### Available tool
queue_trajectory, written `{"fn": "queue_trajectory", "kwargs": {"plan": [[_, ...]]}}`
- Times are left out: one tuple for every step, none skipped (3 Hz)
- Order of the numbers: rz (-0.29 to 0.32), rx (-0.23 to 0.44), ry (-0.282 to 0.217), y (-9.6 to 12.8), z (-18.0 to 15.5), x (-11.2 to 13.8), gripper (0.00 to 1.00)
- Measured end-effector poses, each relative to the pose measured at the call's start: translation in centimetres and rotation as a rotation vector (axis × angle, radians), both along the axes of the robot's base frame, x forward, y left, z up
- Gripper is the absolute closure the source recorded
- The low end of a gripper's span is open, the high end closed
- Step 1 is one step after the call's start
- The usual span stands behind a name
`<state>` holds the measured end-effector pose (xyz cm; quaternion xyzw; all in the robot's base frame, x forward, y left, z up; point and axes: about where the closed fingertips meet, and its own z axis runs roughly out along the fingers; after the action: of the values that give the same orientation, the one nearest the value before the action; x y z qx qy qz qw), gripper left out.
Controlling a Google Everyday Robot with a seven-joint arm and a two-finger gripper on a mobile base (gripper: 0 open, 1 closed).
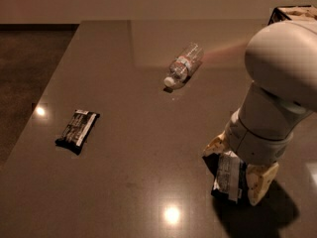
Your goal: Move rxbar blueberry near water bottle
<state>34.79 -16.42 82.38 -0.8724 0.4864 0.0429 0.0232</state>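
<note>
- My arm (pixel 280 78) came in from the right edge of the camera view. Its big pale upper housing sat high over the table (pixel 124 182), and the wrist segment dropped steeply to the near right part of the top.
- Gripper (pixel 235 173) was pointed down at the table surface, low enough that its shadow pooled just beside it, to the right and in front.
- Pincer state: jaws apart, with one of the fingers (pixel 260 181) to the right of the rxbar blueberry (pixel 228 177) and the other at the bar's far left corner. I could not tell whether the pads pressed the wrapper.
- The rxbar blueberry lay flat on the table between those fingers. Its white panel faced up and its long axis ran roughly toward and away from the camera.
- The water bottle (pixel 184 67) lay on its side on the far middle of the table, white cap toward the camera. It was well apart from the bar and from my gripper.
- A black bar (pixel 77 130) lay flat on the left side of the table, well apart from both.
- Two bright light spots were reflected on the tabletop.
</note>
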Motion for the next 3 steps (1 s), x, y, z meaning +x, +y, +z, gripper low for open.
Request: {"fn": "queue_trajectory", "kwargs": {"plan": [[0.000, 0.000, 0.000, 0.0, 0.8, 0.0, 0.71], [0.000, 0.000, 0.000, 0.0, 1.1, 0.0, 0.95], [-0.087, 0.026, 0.005, 0.4, 2.9, 2.5, 1.00]]}}
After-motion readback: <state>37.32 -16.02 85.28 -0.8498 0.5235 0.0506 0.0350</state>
